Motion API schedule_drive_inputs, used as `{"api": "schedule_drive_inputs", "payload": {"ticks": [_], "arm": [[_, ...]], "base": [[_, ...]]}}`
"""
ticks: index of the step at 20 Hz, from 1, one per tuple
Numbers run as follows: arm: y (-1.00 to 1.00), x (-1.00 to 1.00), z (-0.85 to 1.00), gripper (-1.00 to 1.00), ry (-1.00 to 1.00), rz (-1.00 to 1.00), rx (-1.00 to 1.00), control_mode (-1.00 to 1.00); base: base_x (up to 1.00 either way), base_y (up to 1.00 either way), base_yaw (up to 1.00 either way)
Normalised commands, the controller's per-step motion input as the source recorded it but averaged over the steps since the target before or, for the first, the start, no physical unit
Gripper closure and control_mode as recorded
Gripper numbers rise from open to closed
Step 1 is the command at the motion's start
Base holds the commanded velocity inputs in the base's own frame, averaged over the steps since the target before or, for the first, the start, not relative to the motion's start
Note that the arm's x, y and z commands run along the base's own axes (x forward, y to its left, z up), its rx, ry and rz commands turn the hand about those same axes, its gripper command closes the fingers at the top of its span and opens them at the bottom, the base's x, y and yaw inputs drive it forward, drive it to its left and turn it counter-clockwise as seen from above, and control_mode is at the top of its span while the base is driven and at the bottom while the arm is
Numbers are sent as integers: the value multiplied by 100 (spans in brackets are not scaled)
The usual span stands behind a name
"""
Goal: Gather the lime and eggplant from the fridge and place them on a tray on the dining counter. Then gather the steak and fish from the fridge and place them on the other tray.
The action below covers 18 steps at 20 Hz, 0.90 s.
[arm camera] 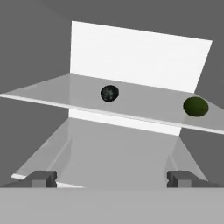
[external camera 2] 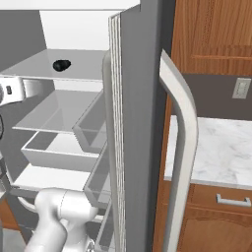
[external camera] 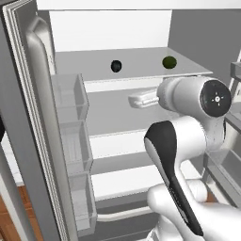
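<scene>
Both fingertips [arm camera: 43,178] of the gripper [arm camera: 112,179] stand far apart, spread wide, and nothing is between them; in the hand view they rise at the bottom, one at the left and one at the right, and they point into the open fridge [external camera: 117,33]. Going from left to right in the left base view, I see first the open left door [external camera: 28,117] with its three clear door bins [external camera: 70,96] one above the other, then the white interior with several shelves. On the upper glass shelf [external camera: 141,63] the eggplant [external camera: 116,66] lies, a small dark rounded lump, about in the middle of the shelf. To its right, on the same shelf and well apart from it, the lime [external camera: 169,62] rests, a small round green ball near the right end. Below the shelf the white arm [external camera: 188,99] reaches in, and its hand is lower than the two items and touches neither of them. In the hand view the eggplant [arm camera: 109,93] is left of centre and the lime [arm camera: 195,106] is at the right, closer to the shelf's front edge. In the right base view the eggplant [external camera 2: 61,64] is seen on the upper shelf, then a clear drawer [external camera 2: 54,147] lower down, then the open right door [external camera 2: 142,123] with its long white curved handle [external camera 2: 184,138], and beyond it a marble wall counter [external camera 2: 216,147] over wooden cabinets [external camera 2: 211,216].
</scene>
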Motion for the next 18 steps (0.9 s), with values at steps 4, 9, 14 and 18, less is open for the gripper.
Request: {"api": "schedule_drive_inputs", "payload": {"ticks": [4,9,14,18], "arm": [[20,40,43,-100,6,0,5,-100],[10,57,11,-100,9,0,0,-100],[9,65,-6,-100,3,0,0,-100],[8,63,-4,-100,4,0,0,-100]], "base": [[0,0,0],[0,0,0],[0,0,0],[0,0,0]]}}
